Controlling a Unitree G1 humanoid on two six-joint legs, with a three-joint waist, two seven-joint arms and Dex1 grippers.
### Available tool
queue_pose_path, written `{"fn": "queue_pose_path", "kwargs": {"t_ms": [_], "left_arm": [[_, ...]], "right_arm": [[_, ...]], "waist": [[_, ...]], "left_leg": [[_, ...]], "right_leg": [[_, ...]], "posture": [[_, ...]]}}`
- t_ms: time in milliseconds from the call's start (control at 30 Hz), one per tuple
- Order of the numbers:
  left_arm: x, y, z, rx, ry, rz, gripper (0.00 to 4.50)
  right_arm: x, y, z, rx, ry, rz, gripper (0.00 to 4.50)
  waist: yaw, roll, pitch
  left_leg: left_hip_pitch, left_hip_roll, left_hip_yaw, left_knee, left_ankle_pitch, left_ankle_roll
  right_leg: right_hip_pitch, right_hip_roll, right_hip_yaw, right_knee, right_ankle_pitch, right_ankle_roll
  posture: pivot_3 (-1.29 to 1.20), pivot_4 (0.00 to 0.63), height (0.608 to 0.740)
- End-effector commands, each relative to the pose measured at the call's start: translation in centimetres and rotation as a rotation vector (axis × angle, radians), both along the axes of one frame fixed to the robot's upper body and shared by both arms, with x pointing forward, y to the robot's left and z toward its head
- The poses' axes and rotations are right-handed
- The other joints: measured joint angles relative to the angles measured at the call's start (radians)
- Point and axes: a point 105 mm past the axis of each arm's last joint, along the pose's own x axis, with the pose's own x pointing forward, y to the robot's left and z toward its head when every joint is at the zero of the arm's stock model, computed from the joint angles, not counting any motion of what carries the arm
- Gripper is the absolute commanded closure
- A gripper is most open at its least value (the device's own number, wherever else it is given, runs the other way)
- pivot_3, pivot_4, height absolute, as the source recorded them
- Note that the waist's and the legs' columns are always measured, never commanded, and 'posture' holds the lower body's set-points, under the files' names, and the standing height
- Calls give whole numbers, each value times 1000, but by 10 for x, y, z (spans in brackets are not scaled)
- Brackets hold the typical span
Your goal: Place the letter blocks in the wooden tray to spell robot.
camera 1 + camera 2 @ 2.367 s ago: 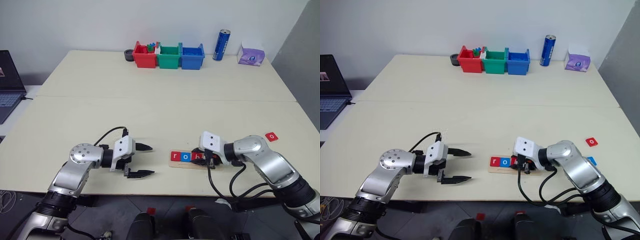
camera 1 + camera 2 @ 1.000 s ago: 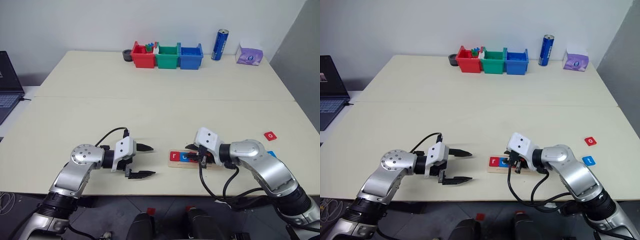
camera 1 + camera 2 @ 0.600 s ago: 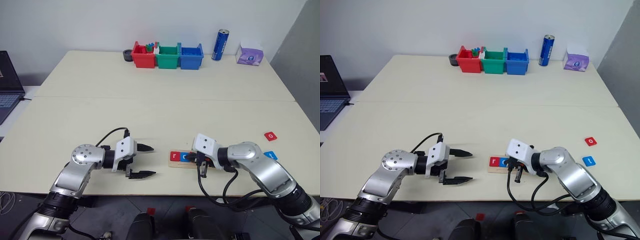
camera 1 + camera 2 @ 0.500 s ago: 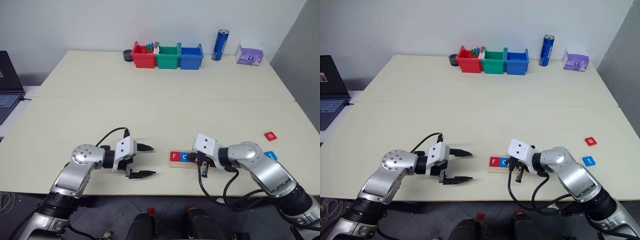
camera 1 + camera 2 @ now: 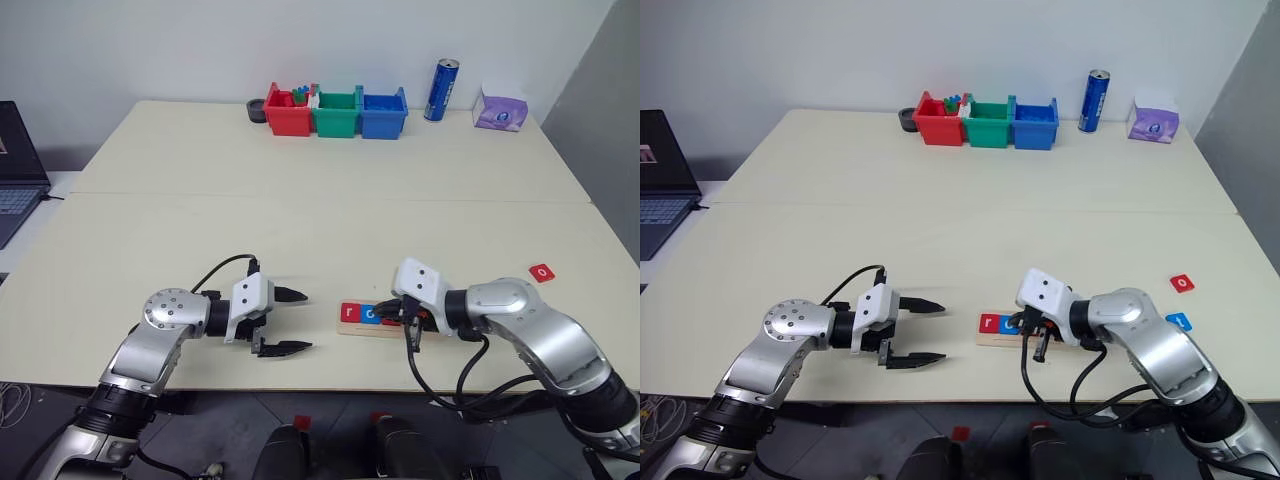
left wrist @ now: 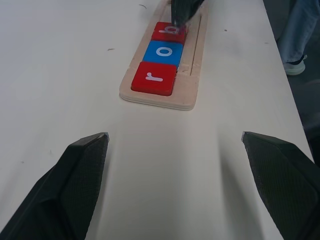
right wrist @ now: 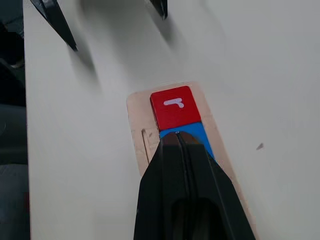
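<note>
**Three tiles seated, two waiting on the table**

Pale wood marks the wooden tray [image 5: 375,322], lying near the front edge of the cream table [image 5: 300,210]. Its groove holds three letter blocks in a row: a red "r" [image 6: 154,78], a blue "o" [image 6: 164,52] and a red "b" [image 6: 170,32], each touching the next. The right gripper [image 7: 178,137] hovers over these tiles with its black fingers pressed together, holding nothing. The left gripper [image 5: 290,321] stands beside the tray's "r" end, fingers spread wide and empty.

Toward the table's right edge lie a loose red "o" tile [image 5: 541,271] and a blue tile [image 5: 1178,321] whose letter is partly hidden by the right arm.

Along the far edge stand red [image 5: 287,112], green [image 5: 336,112] and blue bins [image 5: 383,112], a blue can [image 5: 440,90] and a purple tissue pack [image 5: 501,110]. A laptop [image 5: 15,170] sits past the left edge.
</note>
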Motion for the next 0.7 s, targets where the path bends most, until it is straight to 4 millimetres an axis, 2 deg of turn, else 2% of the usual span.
{"fn": "queue_pose_path", "kwargs": {"t_ms": [33, 133, 300, 500, 700], "left_arm": [[-1, -2, 7, -7, -25, -11, 0], [-1, -1, 6, -5, -22, -10, 0], [0, -1, 5, -2, -23, -8, 0], [0, 0, 5, -2, -28, -6, 0], [-1, 0, 5, -4, -28, -4, 0]], "right_arm": [[-4, -19, 2, -51, -26, -15, 4488], [-3, -31, -4, -100, -32, -32, 4488], [5, -40, -13, -153, -47, -49, 4488], [13, -41, -22, -182, -53, -38, 4488], [16, -31, -19, -151, -61, -15, 4488]], "waist": [[4, 0, 0], [2, 0, 0], [-2, 0, 0], [-1, 0, 0], [-1, 0, 0]], "left_leg": [[0, 0, 0, 0, 0, 0], [0, 0, 1, 0, 0, 0], [1, 1, 1, 0, 0, 0], [0, 0, 1, 0, 0, 0], [0, 1, 1, 0, 0, 0]], "right_leg": [[0, 0, -1, 0, 0, 0], [0, 0, 0, 0, -2, 3], [0, 0, 0, 0, -2, 4], [0, 0, 1, 0, -2, 3], [0, 0, 0, 0, -2, 3]], "posture": [[0, 150, 740], [0, 150, 740], [0, 150, 740], [0, 150, 740], [0, 150, 740]]}}
